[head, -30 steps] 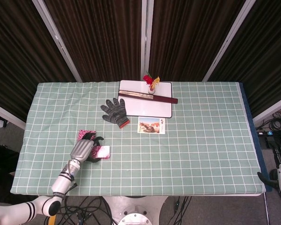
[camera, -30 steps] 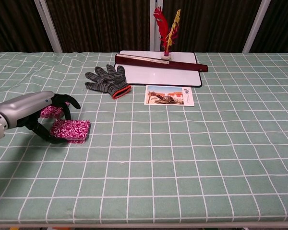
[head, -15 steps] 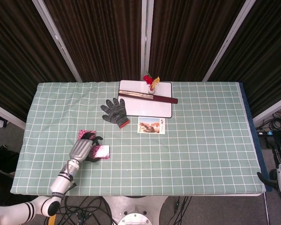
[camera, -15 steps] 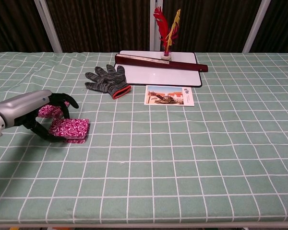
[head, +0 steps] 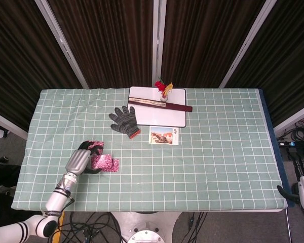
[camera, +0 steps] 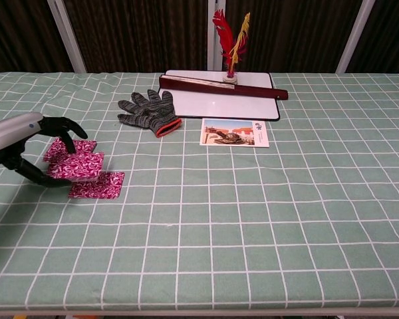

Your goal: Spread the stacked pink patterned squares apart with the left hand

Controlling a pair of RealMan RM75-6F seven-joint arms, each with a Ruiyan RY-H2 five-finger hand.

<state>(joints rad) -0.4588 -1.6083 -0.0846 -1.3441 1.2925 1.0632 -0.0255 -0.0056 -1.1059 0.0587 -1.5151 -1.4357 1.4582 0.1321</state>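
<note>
The left hand [camera: 26, 143] is pinching the middle pink square [camera: 76, 165]; the squares are fanning in a row from ten o'clock toward four o'clock.

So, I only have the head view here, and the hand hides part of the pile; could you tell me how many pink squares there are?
Observer: The chest view shows three pink patterned squares, staggered in a line towards the robot, with neighbouring edges touching or overlapping.
Operator: Thank you. Is the left hand pressing on them?
Observer: The left hand arches its fingers over the farthest square, thumb low beside the stack. I cannot confirm contact.
</note>
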